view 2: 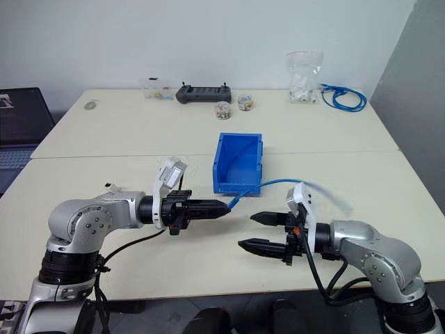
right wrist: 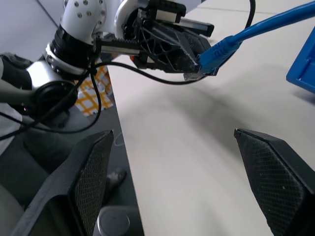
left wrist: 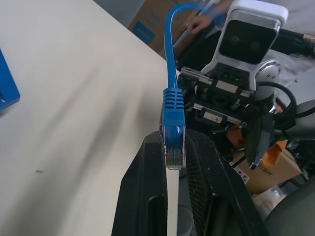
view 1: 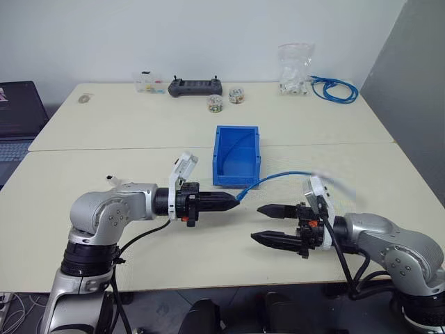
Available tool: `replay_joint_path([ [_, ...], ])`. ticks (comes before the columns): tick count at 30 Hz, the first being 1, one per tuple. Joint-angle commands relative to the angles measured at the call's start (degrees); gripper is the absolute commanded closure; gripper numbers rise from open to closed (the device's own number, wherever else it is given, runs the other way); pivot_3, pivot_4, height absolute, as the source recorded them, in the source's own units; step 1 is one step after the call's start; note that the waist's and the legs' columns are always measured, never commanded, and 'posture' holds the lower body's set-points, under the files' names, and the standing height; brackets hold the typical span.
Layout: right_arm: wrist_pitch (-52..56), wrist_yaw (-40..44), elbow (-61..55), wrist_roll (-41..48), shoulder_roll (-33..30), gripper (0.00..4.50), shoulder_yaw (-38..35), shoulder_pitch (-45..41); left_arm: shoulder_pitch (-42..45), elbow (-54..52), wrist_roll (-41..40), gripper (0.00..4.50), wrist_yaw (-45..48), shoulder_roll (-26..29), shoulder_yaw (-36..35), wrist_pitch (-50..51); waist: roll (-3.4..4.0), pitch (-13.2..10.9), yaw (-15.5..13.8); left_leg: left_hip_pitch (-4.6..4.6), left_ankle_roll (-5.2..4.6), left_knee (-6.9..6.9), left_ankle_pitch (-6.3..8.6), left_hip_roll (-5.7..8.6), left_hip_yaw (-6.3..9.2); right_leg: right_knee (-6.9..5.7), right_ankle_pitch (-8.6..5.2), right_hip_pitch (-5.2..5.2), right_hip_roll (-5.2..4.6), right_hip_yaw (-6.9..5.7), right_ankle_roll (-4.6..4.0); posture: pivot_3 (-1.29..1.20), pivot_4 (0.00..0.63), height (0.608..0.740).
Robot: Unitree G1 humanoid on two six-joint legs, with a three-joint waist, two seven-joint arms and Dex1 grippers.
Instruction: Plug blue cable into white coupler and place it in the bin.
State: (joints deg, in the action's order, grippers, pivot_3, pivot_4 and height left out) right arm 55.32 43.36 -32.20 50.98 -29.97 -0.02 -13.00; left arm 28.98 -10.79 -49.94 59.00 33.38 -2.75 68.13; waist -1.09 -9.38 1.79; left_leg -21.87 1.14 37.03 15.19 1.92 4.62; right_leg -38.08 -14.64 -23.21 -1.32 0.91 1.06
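Note:
My left gripper (view 1: 233,202) points right, level above the table, and is shut on the clear plug of the blue cable (left wrist: 173,110). From there the cable (view 1: 278,175) arcs up and right, passing behind my right gripper (view 1: 257,223). That gripper faces the left one and is open, with nothing between its fingers (right wrist: 93,162). The plug (right wrist: 216,51) hangs a short way in front of it. The bin (view 1: 236,174) stands on the table just beyond both grippers, open side up. A tiny white block (view 1: 108,180), which may be the white coupler, lies by my left arm.
At the table's far edge are a coiled bundle of blue cable (view 1: 335,89), a clear bag of white parts (view 1: 295,69), a black controller (view 1: 195,86), two small rolls (view 1: 215,104) and a small clear box (view 1: 147,82). A laptop (view 1: 17,115) sits off to the left.

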Motion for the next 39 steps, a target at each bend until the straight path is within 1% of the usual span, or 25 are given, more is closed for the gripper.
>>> replay_joint_path([
  [1,0.0,-3.7,0.6,4.1,3.4,0.35,-1.6,-3.4,0.7,-1.6,-3.8,4.25,-1.7,-0.5,-1.8,1.9,0.00,0.0,0.0,0.00,0.00,0.00,0.00,0.00,0.01,0.00,0.00,0.00,0.00,-0.01,0.00,0.00,0.150,0.740],
  [3,-0.1,-5.3,1.8,5.1,5.5,0.35,-1.5,-5.2,0.4,-2.3,-5.0,4.25,-2.6,-0.6,-1.9,2.6,0.00,0.0,0.0,0.00,0.01,0.00,0.00,0.00,0.00,0.00,0.00,0.00,0.00,0.00,0.00,0.00,0.150,0.740],
  [6,0.2,-6.5,2.7,6.3,6.8,0.35,-1.5,-6.7,0.0,-3.0,-6.4,4.25,-3.6,-0.5,-2.1,3.3,0.00,0.0,-0.1,-0.01,0.01,0.00,-0.01,0.00,0.01,0.01,0.01,0.00,-0.01,-0.01,-0.01,0.00,0.150,0.740],
  [15,1.5,-6.7,5.0,9.6,7.5,0.35,-0.6,-8.9,-0.1,-3.7,-9.8,4.25,-6.0,-0.4,-2.7,3.8,0.00,0.0,-0.1,-0.01,0.01,-0.01,0.00,0.02,0.01,0.02,0.02,-0.01,-0.02,0.00,-0.04,0.00,0.150,0.740],
  [18,2.0,-6.7,5.4,10.6,7.3,0.86,-0.7,-9.1,0.0,-3.7,-10.5,4.25,-6.5,-0.4,-2.7,3.7,0.00,0.0,-0.1,-0.01,0.01,-0.01,0.00,0.02,0.00,0.02,0.03,-0.01,-0.02,0.00,-0.05,0.00,0.150,0.740],
  [20,2.5,-6.8,5.7,11.7,7.3,1.39,-0.8,-9.2,0.0,-3.8,-10.7,4.25,-6.4,-0.2,-2.5,3.5,0.00,0.0,-0.1,-0.02,0.01,-0.01,0.00,0.02,0.00,0.02,0.03,-0.01,-0.02,0.00,-0.05,0.00,0.150,0.740],
  [21,2.6,-6.8,5.7,12.0,7.3,1.57,-0.9,-9.2,0.1,-3.8,-10.7,4.25,-6.4,-0.2,-2.4,3.4,0.00,0.0,-0.1,-0.02,0.01,-0.01,0.00,0.02,0.00,0.02,0.02,-0.01,-0.02,0.01,-0.04,0.00,0.150,0.740],
  [22,2.7,-6.8,5.8,12.4,7.3,1.88,-1.0,-9.3,0.0,-3.9,-10.8,4.25,-6.3,-0.1,-2.3,3.4,0.00,0.0,-0.1,-0.02,0.01,-0.01,0.00,0.02,0.00,0.02,0.02,-0.01,-0.02,0.00,-0.04,0.00,0.150,0.740],
  [25,2.9,-6.7,5.7,13.0,7.1,2.44,-0.9,-9.6,-0.1,-4.1,-11.2,4.25,-6.5,0.0,-2.2,3.3,0.00,0.0,-0.1,-0.02,0.01,-0.01,0.00,0.02,0.00,0.02,0.02,-0.01,-0.02,0.00,-0.04,0.00,0.150,0.740],
  [30,3.5,-6.8,5.7,14.8,6.9,3.60,-1.0,-9.9,-0.3,-4.7,-11.8,4.25,-6.7,0.1,-2.2,3.0,0.00,0.0,-0.1,-0.02,0.01,-0.01,0.00,0.02,0.00,0.02,0.02,-0.01,-0.02,0.01,-0.03,0.00,0.150,0.740],
  [31,3.7,-6.8,5.6,15.1,6.9,3.91,-1.1,-10.0,-0.4,-4.8,-11.9,4.25,-6.7,0.1,-2.2,2.9,0.01,0.0,-0.1,-0.02,0.01,-0.01,0.00,0.02,0.00,0.02,0.01,-0.01,-0.02,0.00,-0.03,0.00,0.150,0.740],
  [33,4.1,-6.9,5.8,16.0,6.7,4.32,-1.3,-10.1,-0.5,-4.9,-12.0,4.25,-6.7,0.1,-2.1,2.7,0.01,0.0,-0.1,-0.02,0.01,-0.01,0.00,0.02,0.00,0.02,0.01,-0.01,-0.02,0.01,-0.02,0.00,0.150,0.740],
  [37,5.5,-6.9,5.9,18.6,6.0,4.36,-1.8,-10.4,-0.8,-5.4,-11.2,4.25,-7.0,-0.3,-2.2,0.8,0.01,0.0,-0.1,-0.02,0.01,-0.01,0.00,0.02,-0.01,0.03,0.01,-0.01,-0.02,0.01,-0.03,0.00,0.150,0.740],
  [39,5.9,-6.8,5.7,19.2,5.5,4.36,-1.7,-10.5,-1.2,-5.6,-10.0,4.25,-8.2,-2.0,-2.9,-2.4,0.01,0.0,-0.1,-0.03,0.01,-0.01,0.00,0.02,0.00,0.03,0.01,-0.01,-0.02,0.00,-0.02,0.00,0.150,0.740],
])
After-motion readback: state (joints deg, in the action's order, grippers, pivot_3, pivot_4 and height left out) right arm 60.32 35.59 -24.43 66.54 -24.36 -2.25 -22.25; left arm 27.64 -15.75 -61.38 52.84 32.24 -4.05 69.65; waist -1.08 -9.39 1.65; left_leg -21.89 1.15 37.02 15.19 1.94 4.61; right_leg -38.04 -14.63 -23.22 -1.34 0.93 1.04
